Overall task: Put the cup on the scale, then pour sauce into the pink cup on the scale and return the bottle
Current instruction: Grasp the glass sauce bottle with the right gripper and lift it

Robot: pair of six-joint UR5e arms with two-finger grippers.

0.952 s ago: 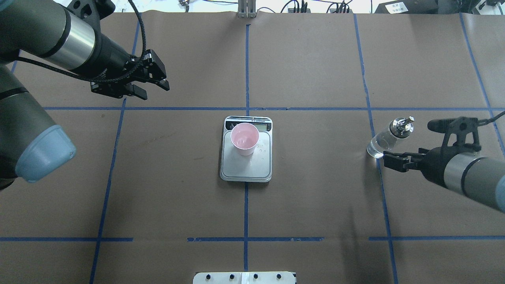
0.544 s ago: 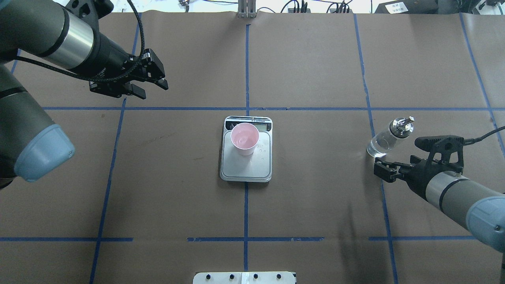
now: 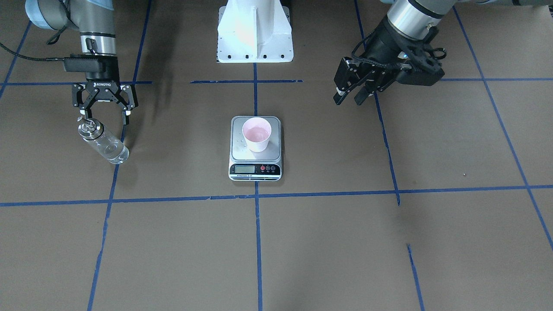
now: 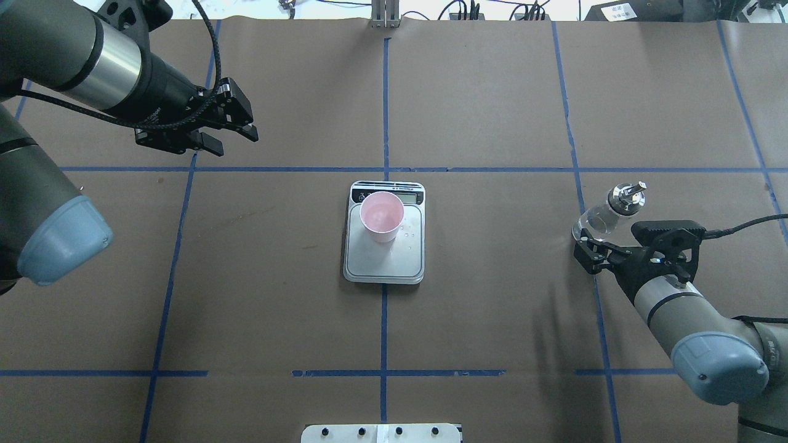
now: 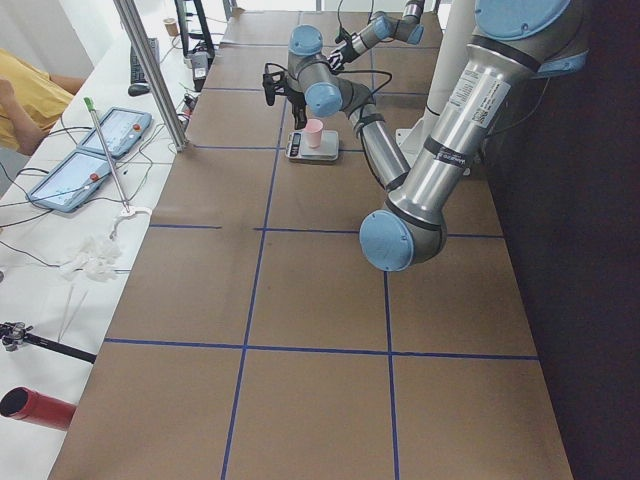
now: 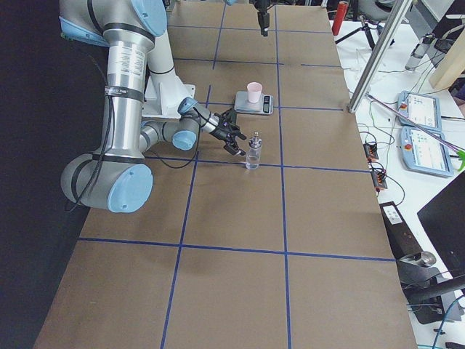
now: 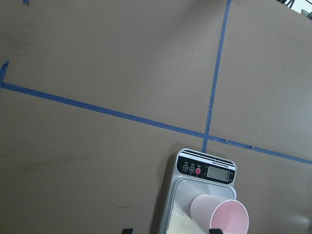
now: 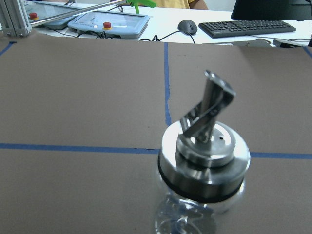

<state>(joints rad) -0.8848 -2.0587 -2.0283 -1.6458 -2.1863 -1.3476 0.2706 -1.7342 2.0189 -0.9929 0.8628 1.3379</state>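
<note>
The pink cup (image 4: pixel 381 215) stands upright on the scale (image 4: pixel 385 261), toward its display end; it also shows in the front view (image 3: pixel 256 134) and the left wrist view (image 7: pixel 222 217). The glass bottle (image 4: pixel 606 215) with clear sauce and a silver cap stands on the table at the right, alone. My right gripper (image 4: pixel 595 246) is open and empty, on the robot's side of the bottle (image 3: pixel 103 144) and facing it closely, not around it. The bottle's cap and spout fill the right wrist view (image 8: pixel 204 156). My left gripper (image 4: pixel 231 136) is open and empty, held above the table far left of the scale.
Blue tape lines (image 4: pixel 385 169) divide the brown table cover. A few droplets (image 4: pixel 409 234) lie on the scale platform. The white robot base plate (image 3: pixel 255 34) sits at the robot's edge. Tablets and a keyboard (image 8: pixel 248 27) lie beyond the table's far edge.
My right arm lowered its gripper and turned it somewhat, still close to the bottle on the robot's side. My left gripper drifted very slightly to the left. Bottle and cup stayed put.
</note>
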